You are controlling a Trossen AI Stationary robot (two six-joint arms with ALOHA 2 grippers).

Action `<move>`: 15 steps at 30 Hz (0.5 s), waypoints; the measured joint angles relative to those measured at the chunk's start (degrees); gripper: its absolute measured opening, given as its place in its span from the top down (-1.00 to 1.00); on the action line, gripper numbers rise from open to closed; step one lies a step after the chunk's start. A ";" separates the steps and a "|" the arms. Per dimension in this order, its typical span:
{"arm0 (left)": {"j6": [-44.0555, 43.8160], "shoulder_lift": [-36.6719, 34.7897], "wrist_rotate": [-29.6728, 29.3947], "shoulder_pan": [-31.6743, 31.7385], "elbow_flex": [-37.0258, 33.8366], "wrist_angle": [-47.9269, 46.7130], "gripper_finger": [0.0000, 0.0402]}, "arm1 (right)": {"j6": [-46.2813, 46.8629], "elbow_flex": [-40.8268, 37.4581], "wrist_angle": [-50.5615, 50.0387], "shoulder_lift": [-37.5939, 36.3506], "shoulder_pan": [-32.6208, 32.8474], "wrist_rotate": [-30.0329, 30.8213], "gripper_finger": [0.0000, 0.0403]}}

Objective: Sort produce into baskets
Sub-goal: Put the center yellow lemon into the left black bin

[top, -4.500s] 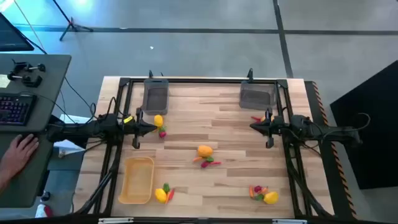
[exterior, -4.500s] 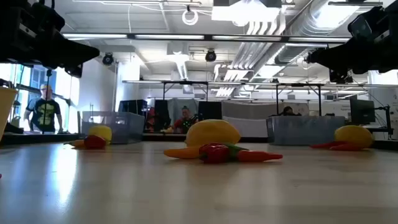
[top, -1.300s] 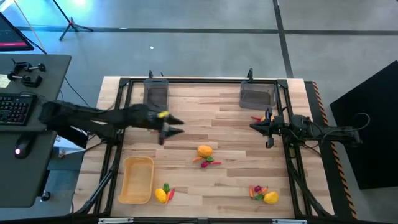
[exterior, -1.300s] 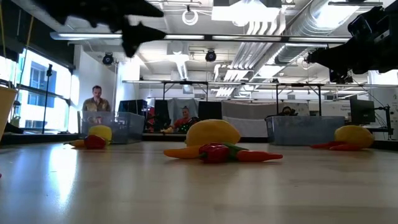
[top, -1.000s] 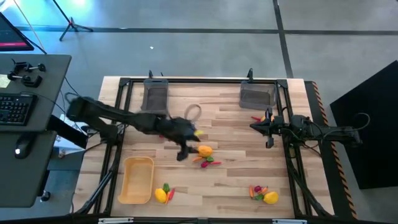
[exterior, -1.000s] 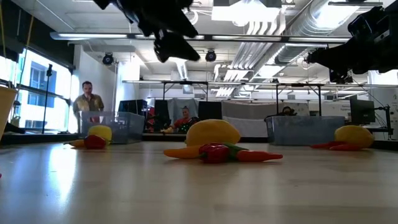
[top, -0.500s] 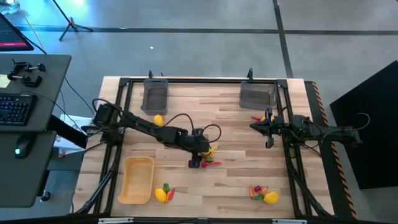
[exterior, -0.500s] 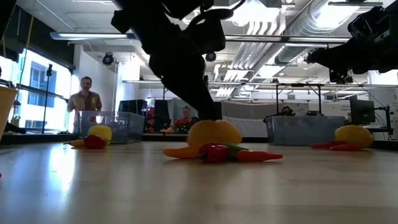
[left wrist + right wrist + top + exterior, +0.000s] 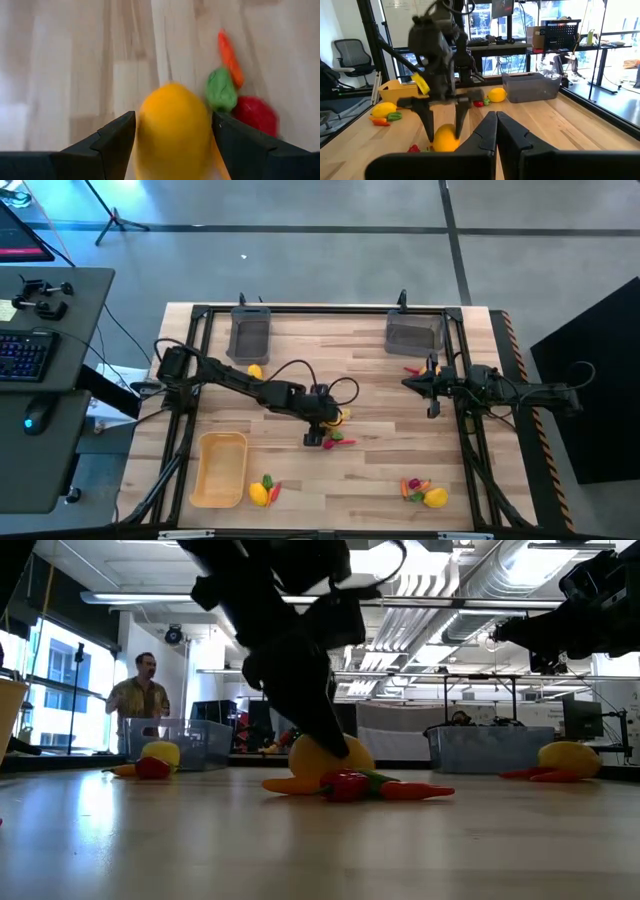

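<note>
Smooth, rounded orange fruit (image 9: 173, 131) at table centre, sitting between wide-spread fingers of left gripper (image 9: 322, 430); contact unclear. Half a second earlier the arm sat almost the same. Green piece (image 9: 220, 91), glossy red piece (image 9: 256, 115) and slim orange chilli (image 9: 230, 59) crowd its 3 o'clock side. Right gripper (image 9: 431, 386) closed, empty.

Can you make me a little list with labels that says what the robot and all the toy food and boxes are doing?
left pincer: open, one finger on each side of the yellow-orange fruit in the middle of the table; not closed on it
beside that fruit: a green piece, a red piece, an orange carrot shape
right pincer: shut, waiting at the right side, holding nothing
grey bins: left one and right one at the far edge
yellow tray: near left corner
other food piles: three more on the table
</note>
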 joint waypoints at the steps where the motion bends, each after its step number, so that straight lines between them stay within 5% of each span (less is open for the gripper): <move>1: -0.47 0.14 0.54 0.18 0.00 0.25 -0.24 | 0.01 0.00 -0.01 0.00 0.00 -0.01 1.00; 15: -0.36 0.76 0.70 0.67 0.15 -0.87 -0.18 | 0.01 -0.02 -0.01 0.22 0.01 -0.02 1.00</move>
